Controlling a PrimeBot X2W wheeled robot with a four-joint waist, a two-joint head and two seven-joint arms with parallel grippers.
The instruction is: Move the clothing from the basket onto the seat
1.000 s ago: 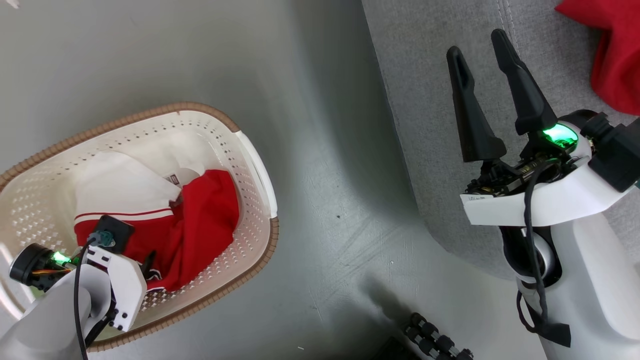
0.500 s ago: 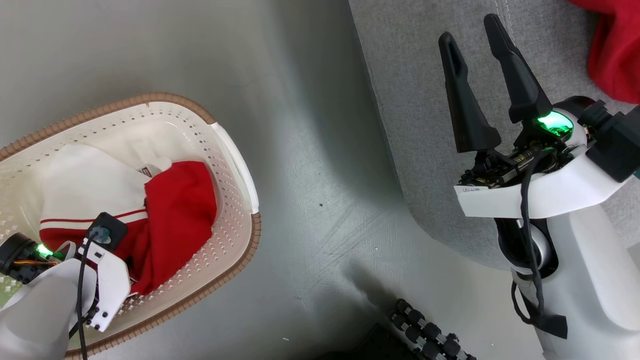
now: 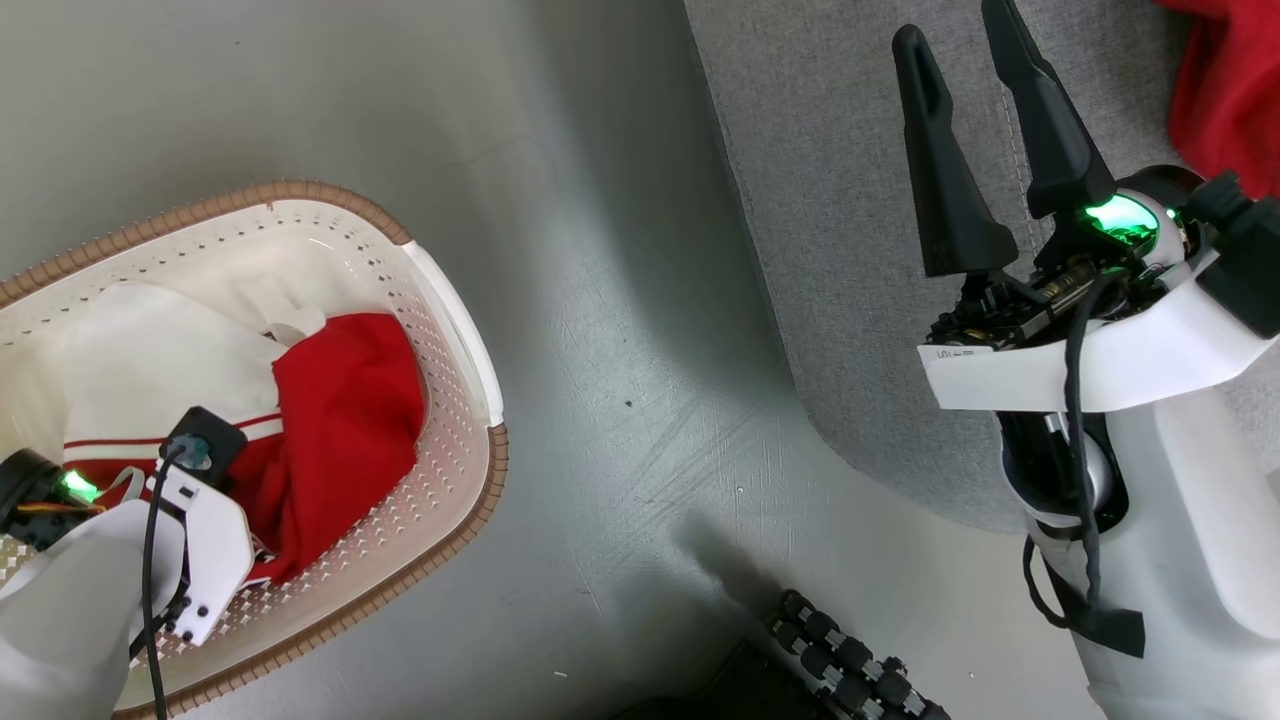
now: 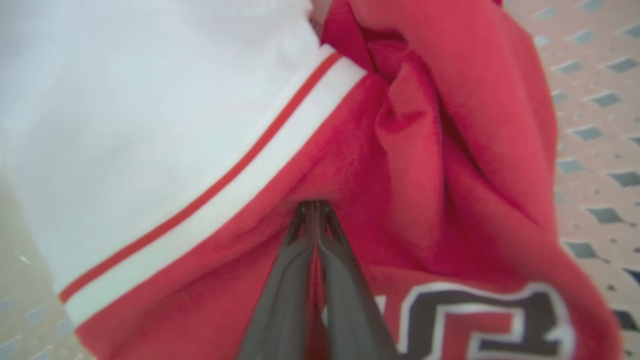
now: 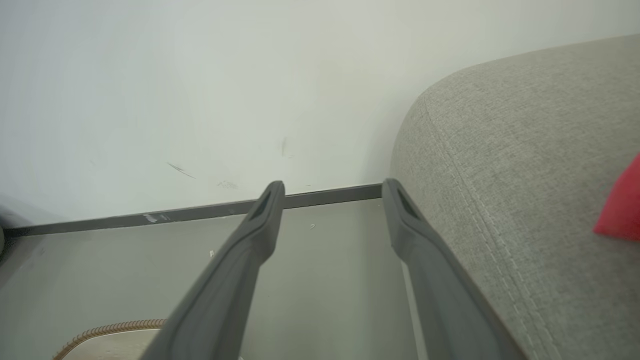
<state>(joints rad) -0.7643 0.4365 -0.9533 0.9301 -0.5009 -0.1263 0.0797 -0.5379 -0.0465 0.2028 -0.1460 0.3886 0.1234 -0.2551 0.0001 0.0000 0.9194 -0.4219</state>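
two red garments: jersey (image 3: 340, 430) in the one basket (image 3: 300, 188), plain garment (image 3: 1225, 90) on the seat (image 3: 850, 250). left wrist view reveals left gripper (image 4: 312, 209) pinching jersey; right gripper (image 3: 950, 25) spread.

Scuffed grey floor (image 3: 640, 300); a pale wall (image 5: 200, 75) meets it at a dark skirting strip (image 5: 100, 221)

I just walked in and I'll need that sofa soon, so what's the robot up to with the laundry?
It is moving clothes from the basket to the seat. The left gripper is down in the basket, its fingers shut on a fold of the red jersey, which lies inside the basket. The right gripper is open and holds nothing, above the seat's edge. A plain red garment lies on the seat.
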